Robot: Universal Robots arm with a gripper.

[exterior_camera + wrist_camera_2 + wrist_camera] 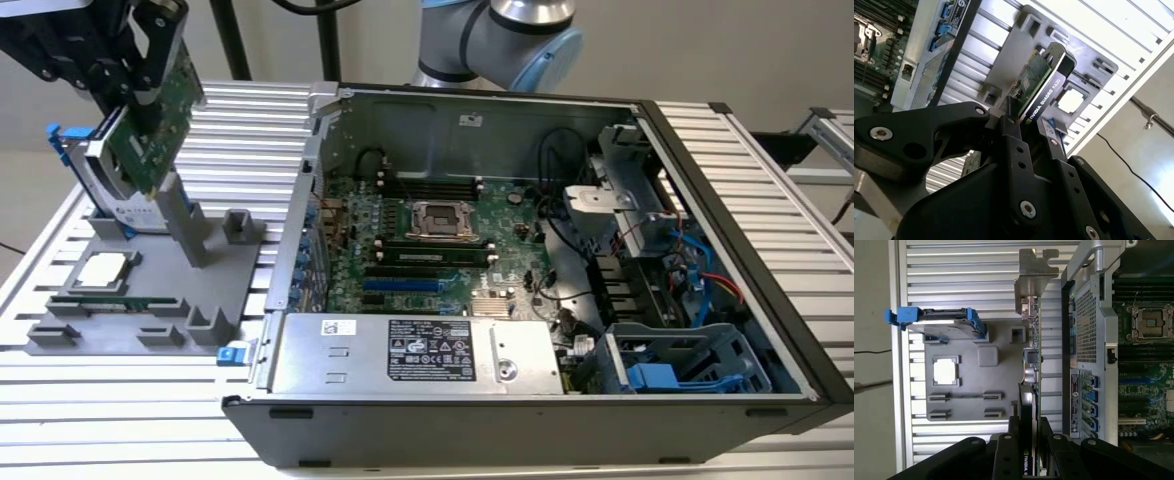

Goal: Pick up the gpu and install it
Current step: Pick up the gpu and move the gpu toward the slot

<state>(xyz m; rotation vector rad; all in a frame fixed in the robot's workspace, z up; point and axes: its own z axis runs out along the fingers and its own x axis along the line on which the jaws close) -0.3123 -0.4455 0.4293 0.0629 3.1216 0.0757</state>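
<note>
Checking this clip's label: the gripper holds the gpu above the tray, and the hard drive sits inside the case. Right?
Not quite. The exterior view shows the hard drive standing on the tray, outside the case. The gripper does hold the gpu above the tray, jaws shut on it.

white lettering, a maker's name and model mark, runs along the black cooler edge of the gpu [1046,87] in the second wrist view. in the exterior view a white printed label [430,350] lies on the silver power supply [327,350] and a small white sticker [470,119] on the inner wall of the computer case [441,140], their print too small to read. the pale label on the hard drive [114,195] is likewise unreadable.
</note>
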